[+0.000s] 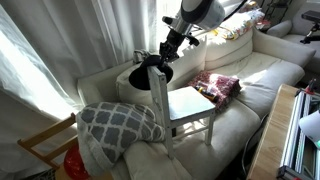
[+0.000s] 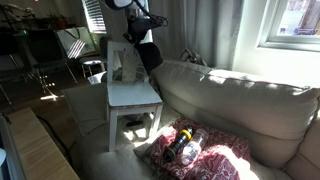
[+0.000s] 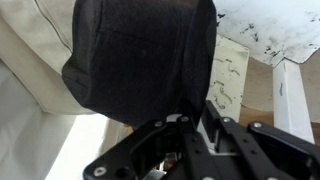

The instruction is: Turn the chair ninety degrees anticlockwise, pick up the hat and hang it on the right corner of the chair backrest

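The small white-grey chair (image 1: 190,103) stands on the sofa, and its square seat (image 2: 133,93) shows in both exterior views. The black hat (image 1: 150,72) sits over the top of a backrest post, covering that corner. In an exterior view the hat (image 2: 145,52) hangs dark above the slats. My gripper (image 1: 163,58) is opening to let go of it. In the wrist view the hat (image 3: 140,55) fills the upper left, and my gripper (image 3: 185,112) has its fingers close together at the hat's lower edge. A white post (image 3: 290,100) lies to the right.
A grey patterned cushion (image 1: 118,122) leans by the chair's back. A red patterned cloth (image 2: 195,150) with small items lies on the sofa (image 2: 250,100). A bare wooden frame (image 1: 50,145) with something red stands beside the sofa arm. Curtains hang behind.
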